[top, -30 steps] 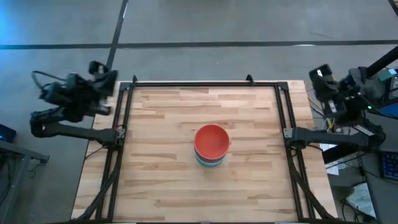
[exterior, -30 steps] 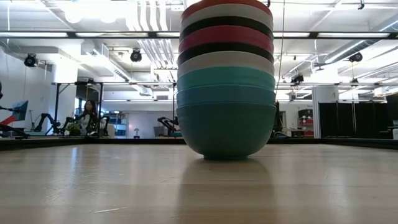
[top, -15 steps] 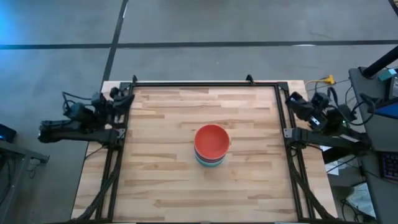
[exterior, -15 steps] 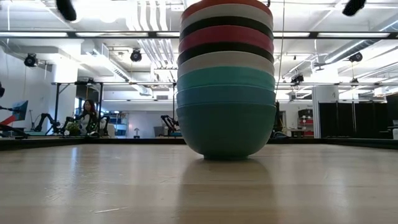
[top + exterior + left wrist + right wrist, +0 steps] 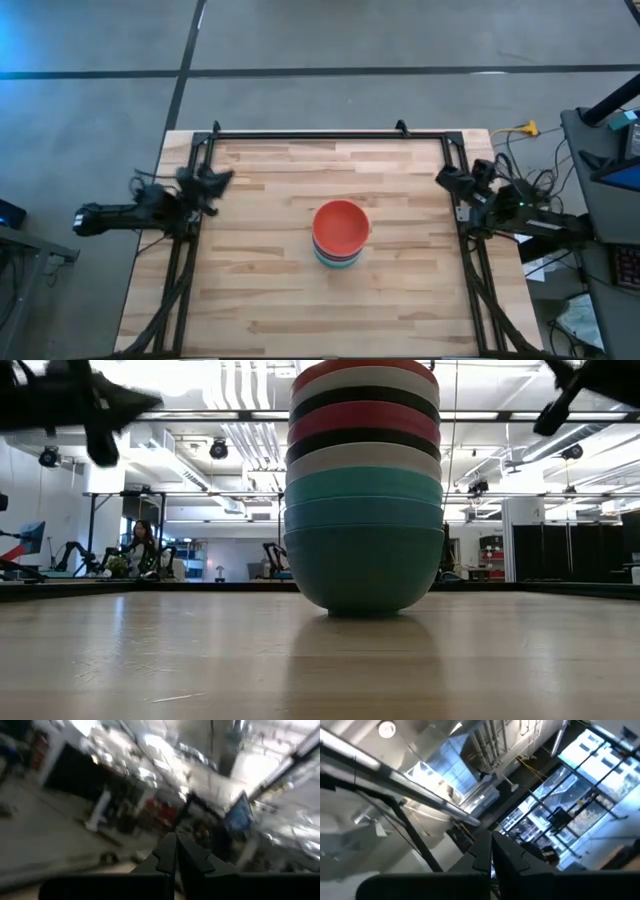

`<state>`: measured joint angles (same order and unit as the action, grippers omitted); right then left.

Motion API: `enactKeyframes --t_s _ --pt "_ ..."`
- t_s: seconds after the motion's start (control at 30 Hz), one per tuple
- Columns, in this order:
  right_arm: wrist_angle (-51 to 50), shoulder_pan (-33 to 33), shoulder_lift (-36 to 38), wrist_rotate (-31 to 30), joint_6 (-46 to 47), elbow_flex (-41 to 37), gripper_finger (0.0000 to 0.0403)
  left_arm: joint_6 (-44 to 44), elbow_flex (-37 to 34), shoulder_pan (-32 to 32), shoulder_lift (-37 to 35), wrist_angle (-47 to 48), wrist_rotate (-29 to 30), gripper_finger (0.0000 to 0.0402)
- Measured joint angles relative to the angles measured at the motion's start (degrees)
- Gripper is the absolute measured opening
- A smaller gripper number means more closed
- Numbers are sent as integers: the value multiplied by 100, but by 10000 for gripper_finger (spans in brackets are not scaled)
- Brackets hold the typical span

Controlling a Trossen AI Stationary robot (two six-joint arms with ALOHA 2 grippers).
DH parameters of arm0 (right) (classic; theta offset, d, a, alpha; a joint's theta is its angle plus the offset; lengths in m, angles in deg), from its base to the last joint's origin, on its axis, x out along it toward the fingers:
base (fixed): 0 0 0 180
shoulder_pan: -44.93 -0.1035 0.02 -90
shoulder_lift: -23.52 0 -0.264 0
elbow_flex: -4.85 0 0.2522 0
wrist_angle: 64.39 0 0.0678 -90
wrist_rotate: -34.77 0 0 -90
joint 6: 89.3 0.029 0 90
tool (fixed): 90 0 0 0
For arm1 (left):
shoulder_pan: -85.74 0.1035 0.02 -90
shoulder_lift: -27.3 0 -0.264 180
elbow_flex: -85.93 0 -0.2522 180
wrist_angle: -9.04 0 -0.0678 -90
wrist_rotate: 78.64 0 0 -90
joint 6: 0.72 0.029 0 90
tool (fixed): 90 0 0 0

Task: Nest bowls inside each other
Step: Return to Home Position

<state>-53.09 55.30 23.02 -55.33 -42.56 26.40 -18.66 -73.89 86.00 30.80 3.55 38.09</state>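
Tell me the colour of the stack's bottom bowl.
The round bottom bowl is teal; low view shows it best.

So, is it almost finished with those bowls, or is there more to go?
It looks finished. All the bowls sit nested in one stack, teal bowl at the bottom, red bowl on top. Nothing is in hand: the left tool and right tool are shut and empty at the side edges of the table. No loose bowl shows; probably only parking the arms remains.

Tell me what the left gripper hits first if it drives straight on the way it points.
Probably nothing: the left gripper aims up and across the table's far side, clear of the stack of bowls, though depth is uncertain.
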Motion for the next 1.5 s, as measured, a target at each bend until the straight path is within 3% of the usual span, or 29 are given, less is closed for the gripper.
enactKeyframes --t_s 0.1,0.17,0.47,0.73,1.13,1.5 --pt "503 -46 39 -91 291 -506 8 -504 -489 -6 -167 -393 -393 0" --pt "747 -92 51 -192 450 -740 8 -833 -583 -1 -200 -77 -590 0" --pt "-687 -285 35 -386 621 -730 8 -1385 -596 -1 -75 1604 -828 0" --pt "-2683 -566 -82 -22 499 -643 8 -1403 -600 -4 411 1648 -1483 0" --pt "-2790 -564 -583 48 -648 -610 9 -1017 -609 -1 1328 1669 -1601 0" --pt "-2787 -564 -640 46 -688 -610 9 -1017 -613 -1 1758 1665 -1601 0"
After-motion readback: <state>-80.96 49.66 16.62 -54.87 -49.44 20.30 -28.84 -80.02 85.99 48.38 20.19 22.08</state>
